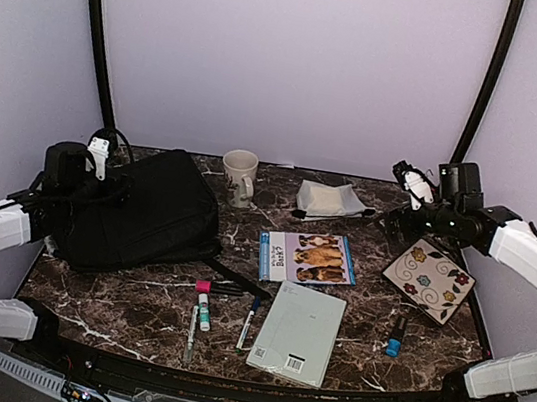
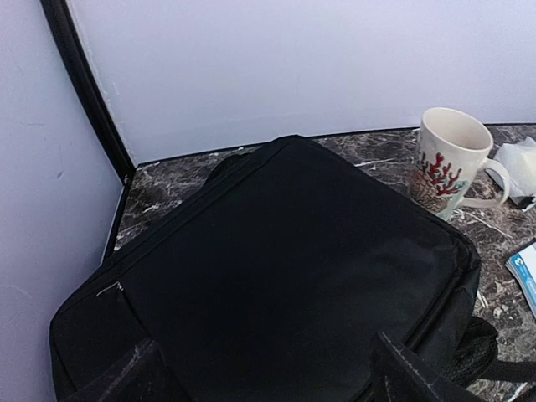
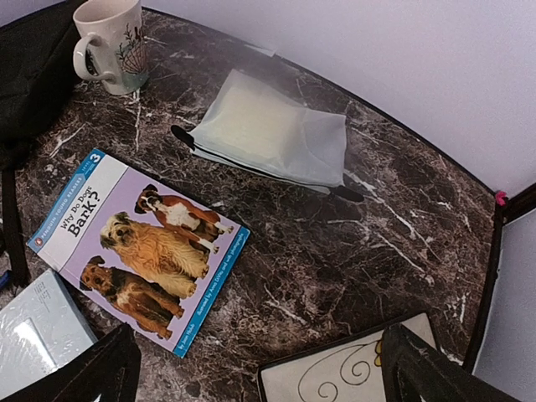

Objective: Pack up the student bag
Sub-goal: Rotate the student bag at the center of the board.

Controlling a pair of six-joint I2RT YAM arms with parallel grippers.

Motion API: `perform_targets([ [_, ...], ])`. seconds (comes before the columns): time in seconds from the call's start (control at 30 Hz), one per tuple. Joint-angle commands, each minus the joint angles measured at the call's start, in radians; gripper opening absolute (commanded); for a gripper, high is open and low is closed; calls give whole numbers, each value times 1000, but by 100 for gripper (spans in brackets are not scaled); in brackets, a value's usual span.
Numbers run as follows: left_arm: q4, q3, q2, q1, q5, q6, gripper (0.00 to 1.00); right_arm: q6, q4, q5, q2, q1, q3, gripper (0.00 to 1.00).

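Two pincers of mine are in view, and both are released, fingers spread wide with nothing between them. My left pincer (image 2: 266,339) hangs over the near edge of the student bag (image 1: 145,213); I cannot tell whether it touches the fabric. The student bag is black and soft. It lies flat on the far left part of the dark marble table (image 1: 372,318), zipped shut as far as I can see, with one black strap (image 1: 237,279) trailing from its near right corner.

Just beside the student bag's far right corner stands a white mug (image 1: 239,174) with a red coral pattern, upright. To the right of the mug lies a pale pouch (image 1: 329,200) with black trim.

My right pincer (image 3: 258,335) hovers above the table's right side, near a flowered plate (image 1: 429,278). A dog book (image 1: 308,257) lies face up at the centre. Nearer my bases rests a grey notebook (image 1: 297,332), with several pens (image 1: 202,310) to its left and a small blue marker (image 1: 396,336) to its right.
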Motion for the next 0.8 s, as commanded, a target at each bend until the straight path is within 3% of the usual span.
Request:
perform_targets([
  [0.0, -168, 113, 60, 61, -148, -120, 88, 19, 34, -64, 27, -11, 29, 100],
  [0.13, -337, 224, 142, 186, -68, -231, 91, -34, -30, -252, 76, -15, 60, 100],
  [0.27, -386, 319, 244, 206, -35, -223, 91, -32, -38, -429, 132, 16, 121, 96],
  [0.5, -453, 495, 456, 278, 79, -250, 93, -10, 52, -385, 224, 127, 197, 91],
  [0.77, -402, 571, 603, 365, 149, -260, 93, 31, 116, -352, 354, 271, 263, 82],
])
